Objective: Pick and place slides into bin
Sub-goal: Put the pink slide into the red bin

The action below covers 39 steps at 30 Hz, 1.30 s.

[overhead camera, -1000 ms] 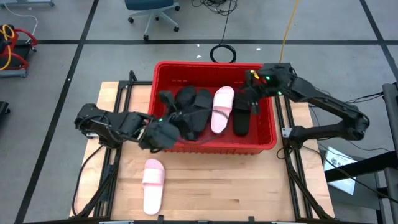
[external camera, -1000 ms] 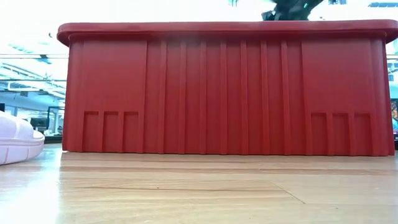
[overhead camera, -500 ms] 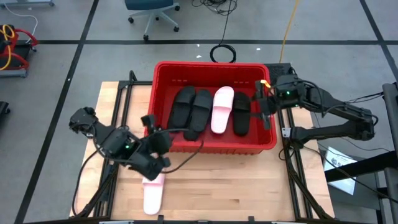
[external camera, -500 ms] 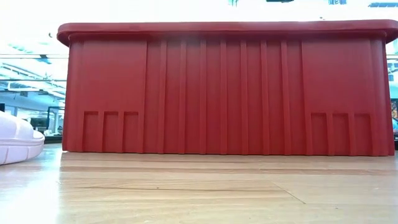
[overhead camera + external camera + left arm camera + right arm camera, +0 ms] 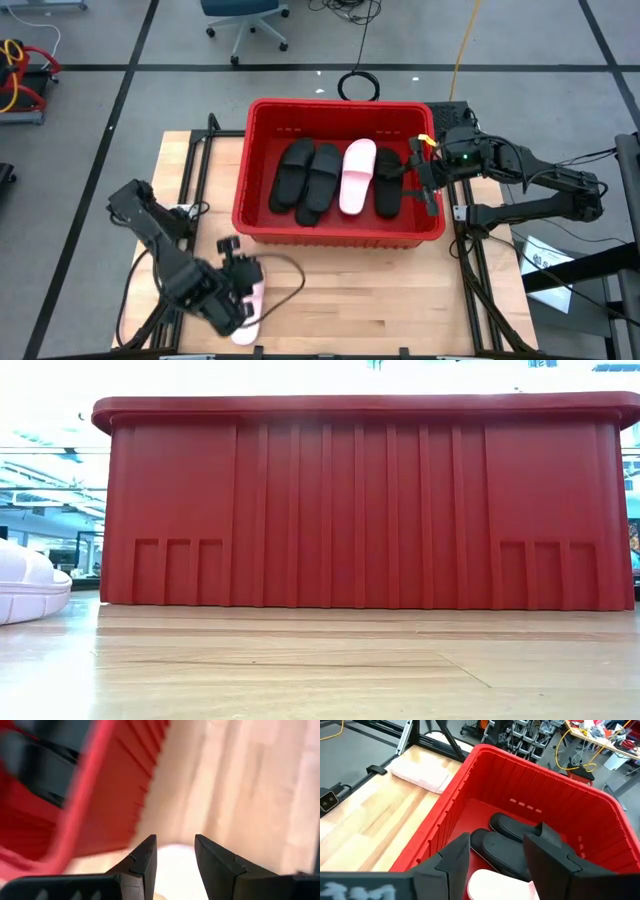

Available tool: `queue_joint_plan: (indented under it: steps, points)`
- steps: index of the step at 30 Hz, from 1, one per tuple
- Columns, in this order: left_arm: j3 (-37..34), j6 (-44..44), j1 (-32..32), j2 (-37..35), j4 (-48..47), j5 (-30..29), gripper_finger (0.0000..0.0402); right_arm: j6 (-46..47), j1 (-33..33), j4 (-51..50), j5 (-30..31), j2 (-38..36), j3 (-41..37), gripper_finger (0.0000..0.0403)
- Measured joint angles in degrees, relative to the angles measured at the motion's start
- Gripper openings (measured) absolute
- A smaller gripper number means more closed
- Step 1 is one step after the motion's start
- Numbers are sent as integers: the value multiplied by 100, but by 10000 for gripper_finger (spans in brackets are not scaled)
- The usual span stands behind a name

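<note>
The bin (image 5: 262,215) is a red plastic rectangle with a thick rolled rim and vertically ribbed walls, standing on a pale wooden table (image 5: 400,300) of butcher-block strips, toward its far edge. In the low view its near wall (image 5: 360,510) fills the frame: smooth ribs, with three small recessed panels at each lower corner. Four slides lie in the bin side by side, with another black one partly under the second from the left, long axes running from the near wall toward the far wall: two matte black wide-strap slides (image 5: 308,178) angled slightly so their far ends lean to the right, a smooth pink slide (image 5: 356,176) beside them, tilted the same way, and one more black slide (image 5: 388,182) nearest the right wall. A second pink slide (image 5: 250,305) lies on the bare table in front of the bin's left part, mostly covered by the left gripper (image 5: 238,290); its long axis also runs roughly near to far. Its rounded, soft-looking end shows at the left edge of the low view (image 5: 30,588). The left gripper hangs well above this slide, its dark wedge-shaped fingers (image 5: 145,857) spread with a gap between them and the pale slide showing blurred below. The right gripper (image 5: 420,180) sits above the bin's right wall, its broad dark fingers (image 5: 452,860) part open and empty, looking down on the slides inside.
</note>
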Motion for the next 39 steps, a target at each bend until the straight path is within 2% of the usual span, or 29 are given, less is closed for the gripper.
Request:
queue_joint_plan:
  steps: [7,11,15,32,39]
  points:
    - [-1309,-512,-560,-1,1275,432,129,48,30,0,0,0,0,177]
    - [-2022,-970,-744,-1,1697,486,129,267,30,0,1,0,0,174]
    - [-2577,-927,-858,-1,2286,732,129,282,30,0,1,0,0,176]
    - [-3348,-707,-1095,-1,2625,736,129,280,26,0,12,0,0,176]
    - [-3640,-637,-1130,6,3521,731,129,281,26,0,19,0,0,173]
